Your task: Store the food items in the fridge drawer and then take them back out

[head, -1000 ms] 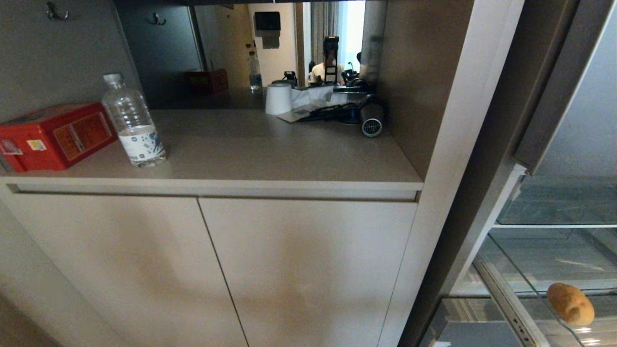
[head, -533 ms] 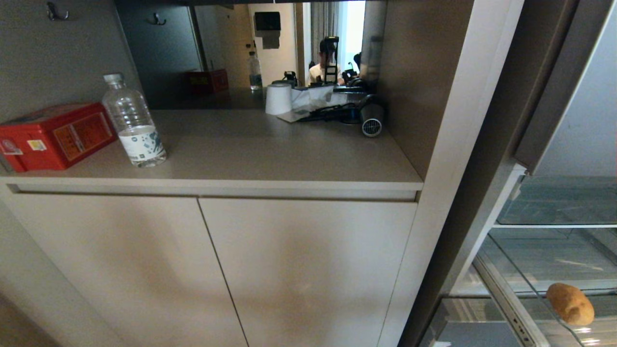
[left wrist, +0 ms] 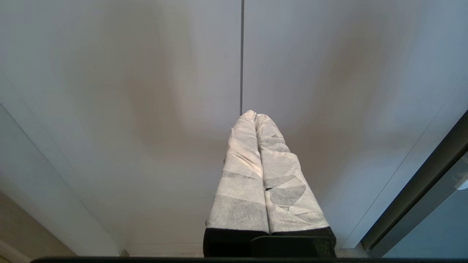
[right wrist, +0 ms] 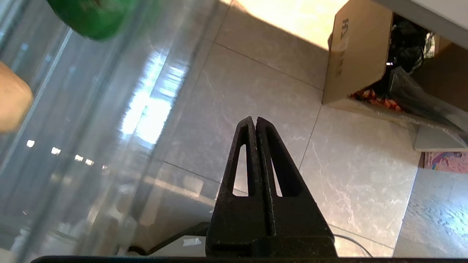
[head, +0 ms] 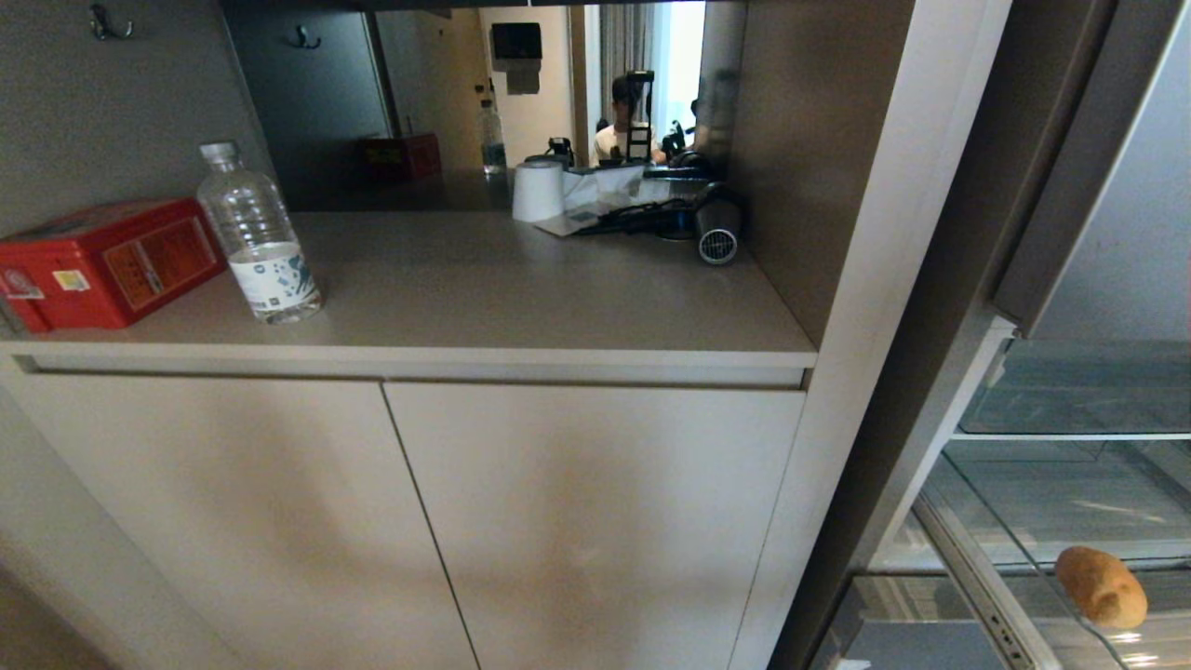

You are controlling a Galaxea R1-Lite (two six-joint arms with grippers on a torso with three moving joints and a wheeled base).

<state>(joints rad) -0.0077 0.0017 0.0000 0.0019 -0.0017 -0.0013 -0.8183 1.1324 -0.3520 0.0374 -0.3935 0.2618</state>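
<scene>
Tan potato (head: 1101, 586) in see-through drawer (head: 986, 577), long axis slanting down-right; right gripper (right wrist: 255, 121) jaws clenched, empty.

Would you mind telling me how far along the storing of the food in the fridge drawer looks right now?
Done, by the look of it: the potato lies in the see-through fridge drawer, and the green pepper shows behind its clear wall beside the potato. In hand: nothing; the right gripper is shut and empty over the floor tiles outside the drawer, and the left gripper is parked, shut, facing the cabinet doors. Left: pushing the drawer shut.
</scene>
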